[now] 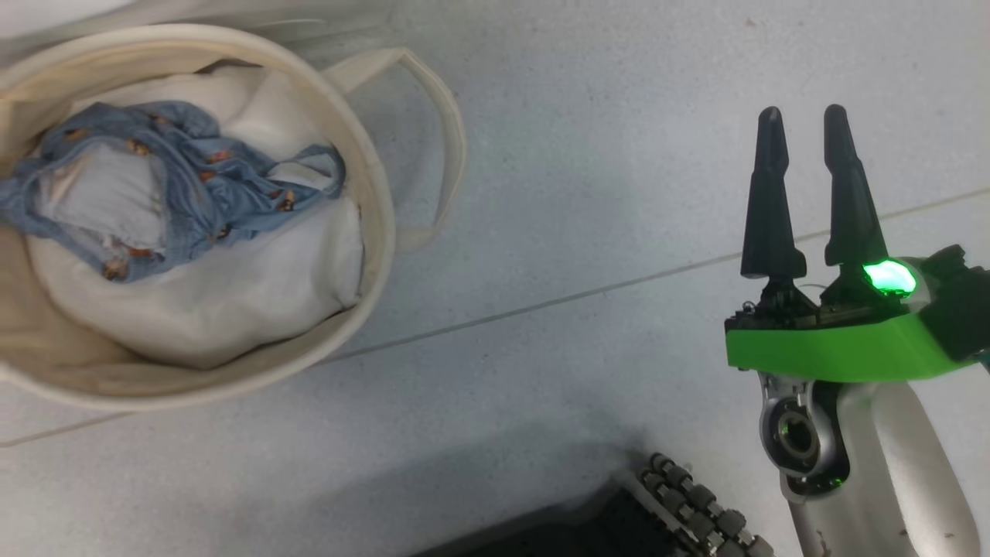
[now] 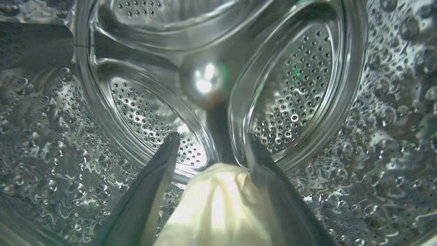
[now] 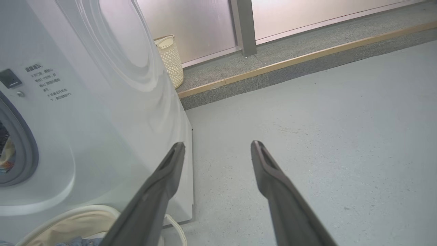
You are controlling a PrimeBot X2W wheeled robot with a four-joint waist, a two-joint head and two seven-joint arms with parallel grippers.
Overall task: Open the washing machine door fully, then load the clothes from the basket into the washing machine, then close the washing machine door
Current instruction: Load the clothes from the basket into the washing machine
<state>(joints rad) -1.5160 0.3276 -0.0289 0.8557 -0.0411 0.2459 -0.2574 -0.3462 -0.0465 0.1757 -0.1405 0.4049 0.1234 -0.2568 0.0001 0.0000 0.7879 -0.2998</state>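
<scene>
Step in hand looked like dropping a garment in the drum. Left gripper [image 2: 212,136] was deep inside the washing machine [image 3: 102,119], fingers apart and pointed at the back wall of the drum [image 2: 51,153]. The cream garment [image 2: 218,205] lay between them, against one finger and with a gap to the other, so I judged it loose, not pinched.

To do it well, my read was:
- keep the fingers spread and back straight out along the drum axis, so no cloth snagged on a tip
- check that the garment dropped clear of the mouth, or it could trail out and foul the door later

Right gripper [image 1: 803,116] was apart too, holding nothing, over bare floor [image 1: 580,193] well right of the basket [image 1: 379,201].

The blue garment [image 1: 193,178] was in the basket on top of the white sheet [image 1: 255,278]. That one looked next: pinch a raised fold of blue only, leave the sheet.
</scene>
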